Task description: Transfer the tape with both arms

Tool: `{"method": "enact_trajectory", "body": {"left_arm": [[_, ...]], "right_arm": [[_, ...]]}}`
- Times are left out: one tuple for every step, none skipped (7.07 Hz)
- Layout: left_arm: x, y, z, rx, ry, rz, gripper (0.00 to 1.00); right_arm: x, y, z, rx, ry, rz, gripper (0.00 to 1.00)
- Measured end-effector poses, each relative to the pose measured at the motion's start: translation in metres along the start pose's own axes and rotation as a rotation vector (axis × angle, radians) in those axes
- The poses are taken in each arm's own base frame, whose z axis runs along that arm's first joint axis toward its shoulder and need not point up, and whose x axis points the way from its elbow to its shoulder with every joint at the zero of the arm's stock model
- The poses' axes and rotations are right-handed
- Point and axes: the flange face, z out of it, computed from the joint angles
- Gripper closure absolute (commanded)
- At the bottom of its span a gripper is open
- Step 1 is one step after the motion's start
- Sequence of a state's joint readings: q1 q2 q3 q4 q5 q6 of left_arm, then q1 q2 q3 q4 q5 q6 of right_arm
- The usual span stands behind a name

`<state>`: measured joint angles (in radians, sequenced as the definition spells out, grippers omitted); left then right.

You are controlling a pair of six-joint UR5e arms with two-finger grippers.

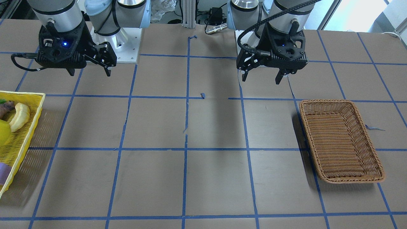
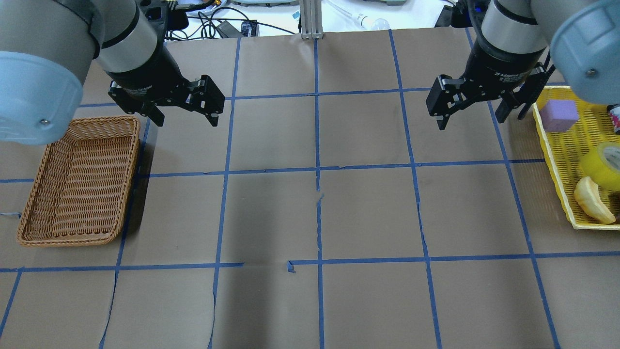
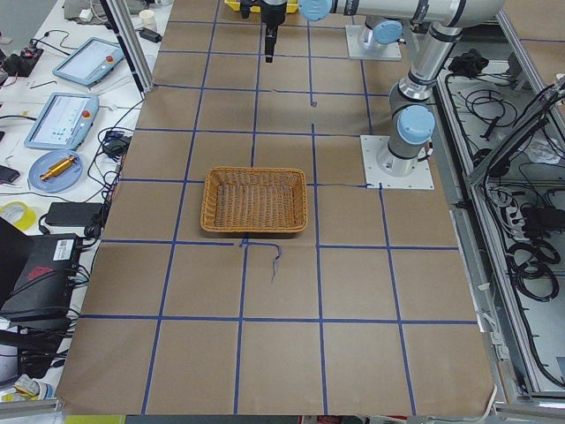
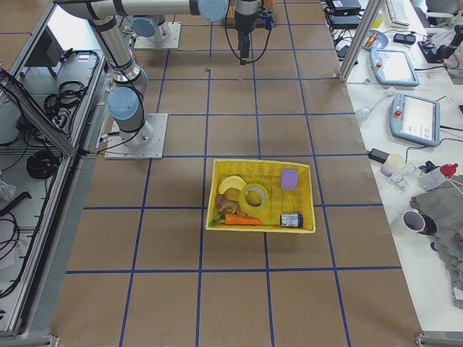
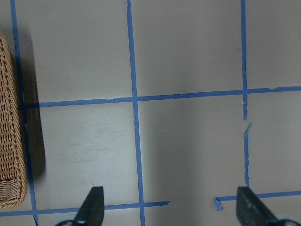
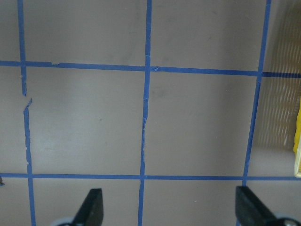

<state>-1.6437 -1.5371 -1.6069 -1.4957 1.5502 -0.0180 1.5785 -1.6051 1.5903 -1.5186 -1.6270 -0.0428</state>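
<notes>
The yellow tape roll (image 2: 604, 161) lies in the yellow basket (image 2: 553, 140) at the table's right end, next to a banana. It also shows in the exterior right view (image 4: 255, 196) and at the front-facing view's left edge (image 1: 3, 132). My right gripper (image 2: 470, 121) (image 1: 90, 73) hangs open and empty above the table, to the left of the yellow basket and apart from it. My left gripper (image 2: 186, 118) (image 1: 260, 79) hangs open and empty near the wicker basket's far right corner. Both wrist views show spread fingertips (image 5: 94, 200) (image 6: 94, 202) over bare table.
An empty brown wicker basket (image 2: 77, 179) sits at the left end. The yellow basket also holds a banana (image 2: 593, 201), a purple block (image 2: 558, 115), a carrot (image 4: 242, 220) and a small dark container (image 4: 291, 220). Blue tape lines grid the brown table.
</notes>
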Motion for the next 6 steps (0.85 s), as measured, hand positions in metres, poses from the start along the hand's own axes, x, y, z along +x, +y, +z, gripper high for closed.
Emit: {"method": "enact_trajectory", "body": {"left_arm": [[0.0001, 0.0000, 0.0003, -0.001, 0.000, 0.001, 0.00], [0.0003, -0.0001, 0.0007, -0.001, 0.000, 0.002, 0.00], [0.0003, -0.0001, 0.0008, -0.002, 0.000, 0.002, 0.00], [-0.0001, -0.0001, 0.0007, -0.001, 0.000, 0.001, 0.00], [-0.0002, -0.0002, 0.0005, -0.001, 0.000, 0.001, 0.00], [0.0003, -0.0002, 0.0002, 0.000, 0.000, 0.002, 0.00]], "right_arm": [[-0.0002, 0.0000, 0.0004, -0.002, -0.002, -0.001, 0.00], [-0.0003, 0.0001, 0.0006, -0.003, -0.002, -0.003, 0.00], [-0.0003, 0.0001, 0.0007, -0.003, -0.003, -0.005, 0.00], [-0.0003, 0.0002, 0.0008, -0.004, -0.001, -0.007, 0.00], [-0.0004, 0.0001, 0.0011, -0.005, 0.000, -0.008, 0.00], [-0.0004, -0.0001, 0.0013, -0.006, 0.000, -0.010, 0.00]]}}
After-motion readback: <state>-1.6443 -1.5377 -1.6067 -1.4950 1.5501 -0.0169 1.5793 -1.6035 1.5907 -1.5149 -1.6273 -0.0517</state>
